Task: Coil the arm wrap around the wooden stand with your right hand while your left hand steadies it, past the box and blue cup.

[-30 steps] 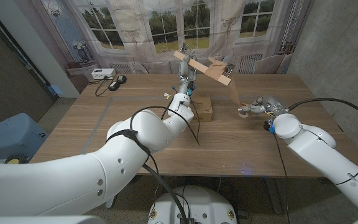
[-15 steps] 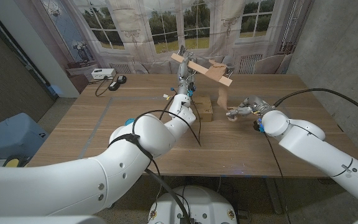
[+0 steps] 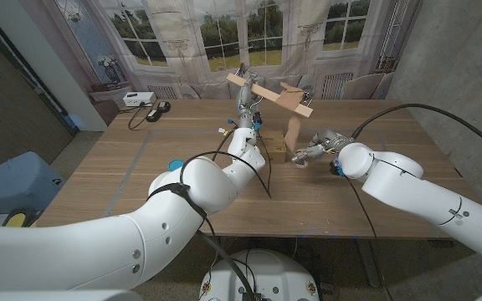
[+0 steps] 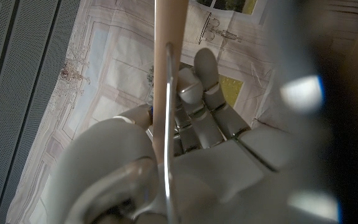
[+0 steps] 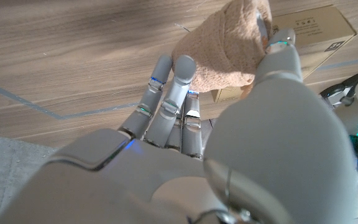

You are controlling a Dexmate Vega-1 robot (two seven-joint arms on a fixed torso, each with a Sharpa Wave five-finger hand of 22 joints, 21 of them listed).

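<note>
The wooden stand is held in the air over the table's far middle, its crossbar tilted. My left hand grips the crossbar near its left end; in the left wrist view my left hand closes around the wooden rod. A tan arm wrap hangs from the crossbar's right part down to my right hand. My right hand holds the rolled end of the wrap just above the table, beside the cardboard box. The box lies below the stand.
A white device and a black item with a cable lie at the table's far left. Black cables run along my left arm. The table's right edge is near my right arm. A curtain backdrop stands behind.
My right hand has carried the wrap's rolled end leftward to just beside the box, so the strip now hangs almost straight down. My left hand keeps its grip on the stand.
</note>
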